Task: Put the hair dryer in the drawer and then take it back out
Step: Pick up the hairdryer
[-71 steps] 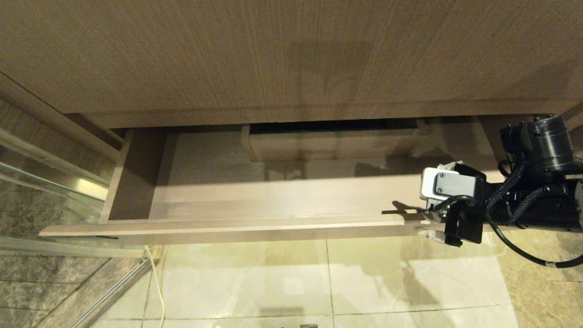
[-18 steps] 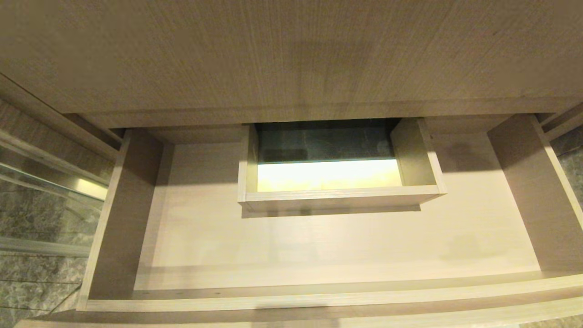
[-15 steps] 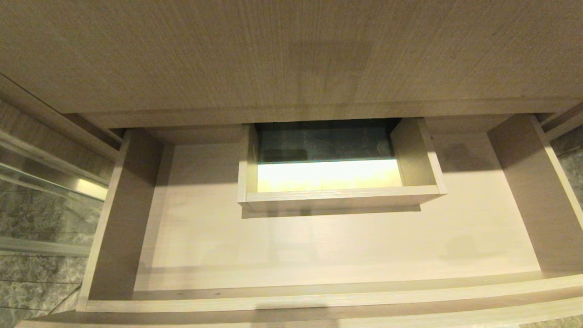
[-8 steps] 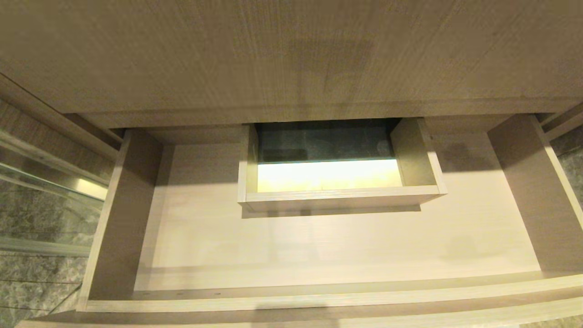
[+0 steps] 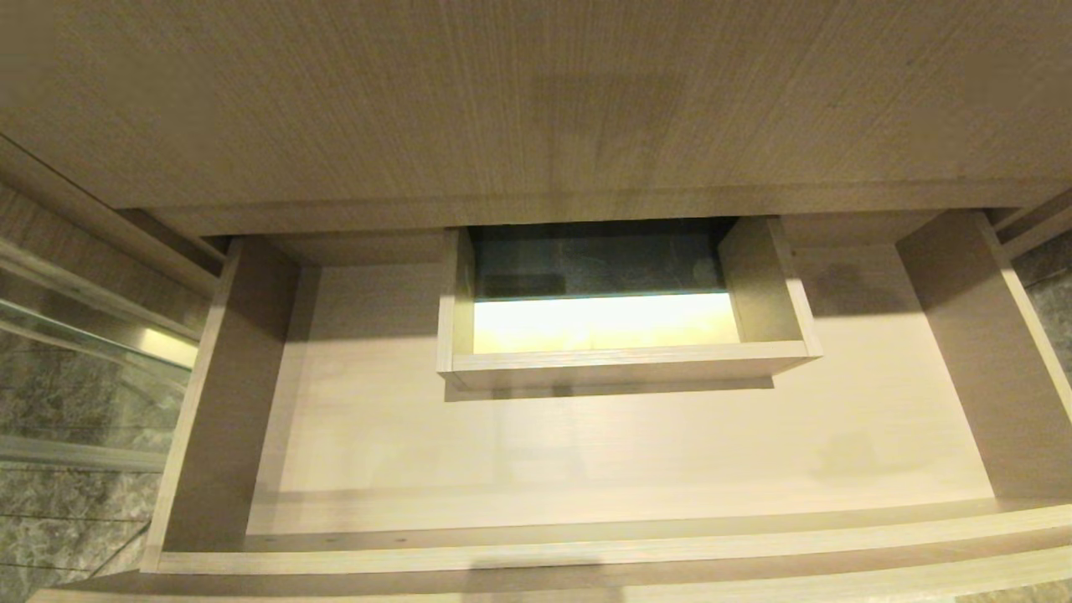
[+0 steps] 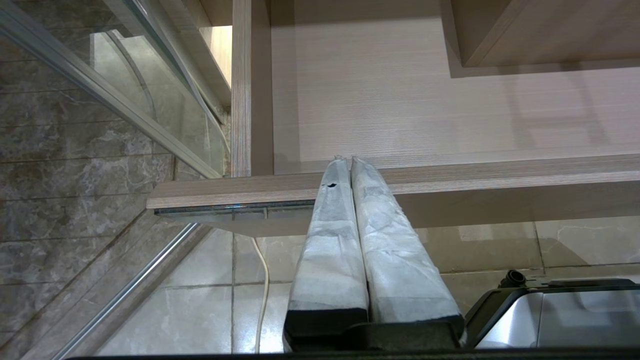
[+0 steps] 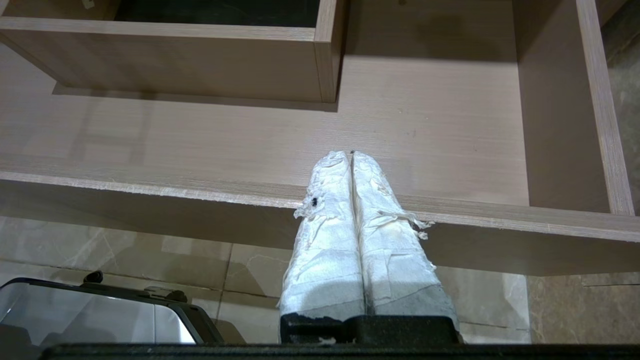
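The wide, shallow, light-brown wood-grain drawer [image 5: 586,444] stood open to receive the dryer; both tools, left [image 6: 348,160] and right [image 7: 351,154], were pressed together, holding nothing.

head overhead, wrists low, sharing drawer [image 5: 586,452]

Drawer [image 5: 946,352] pulled out below the cabinet front [image 5: 536,100] — boxed cut-out [image 5: 620,360] at its back middle

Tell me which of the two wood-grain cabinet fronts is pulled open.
The wide, shallow light-brown wood-grain drawer is open, with its boxed rectangular cut-out exposed. The taller same-finish front behind it is closed.
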